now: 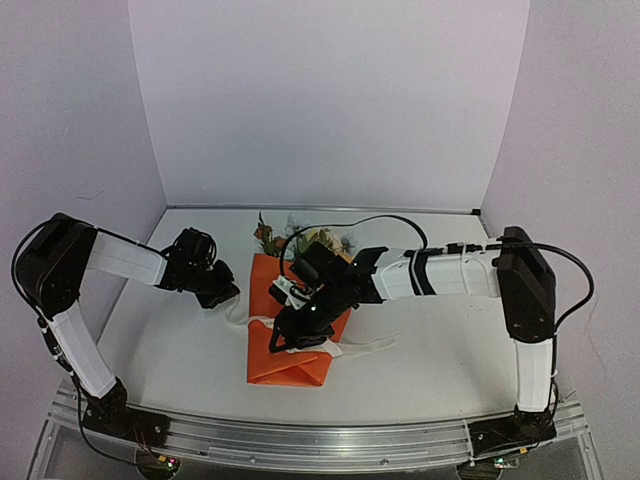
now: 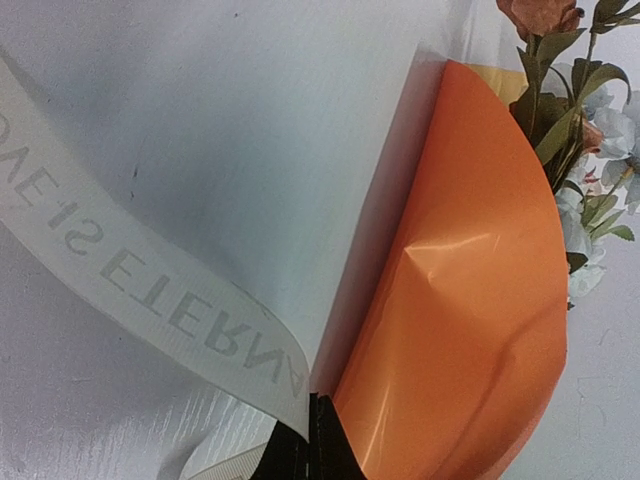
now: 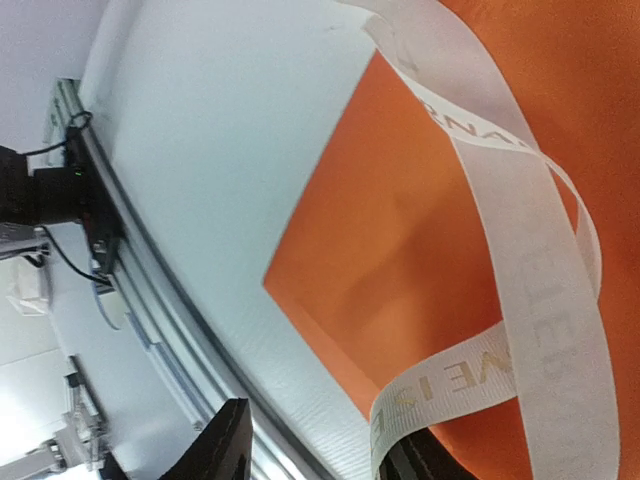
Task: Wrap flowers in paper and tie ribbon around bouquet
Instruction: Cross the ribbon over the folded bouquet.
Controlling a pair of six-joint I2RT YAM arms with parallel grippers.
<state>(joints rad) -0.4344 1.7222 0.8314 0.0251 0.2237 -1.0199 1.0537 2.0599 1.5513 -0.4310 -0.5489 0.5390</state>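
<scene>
The bouquet lies mid-table, with the orange paper (image 1: 290, 350) tapering toward me and the flowers (image 1: 300, 238) poking out at the far end. My left gripper (image 1: 222, 290) sits just left of the wrap, shut on the white lettered ribbon (image 2: 150, 290), which leaves its jaws (image 2: 312, 435) beside the orange paper (image 2: 470, 330) and the flowers (image 2: 580, 120). My right gripper (image 1: 300, 328) hovers over the middle of the wrap. It is open (image 3: 320, 455), and the ribbon (image 3: 530, 300) loops across the paper (image 3: 400, 230) with its end draped over one finger (image 3: 425, 468).
A ribbon tail (image 1: 365, 347) trails right of the wrap on the white table. An aluminium rail (image 1: 300, 440) runs along the near edge, also seen in the right wrist view as the rail (image 3: 150, 330). White walls close the back and sides.
</scene>
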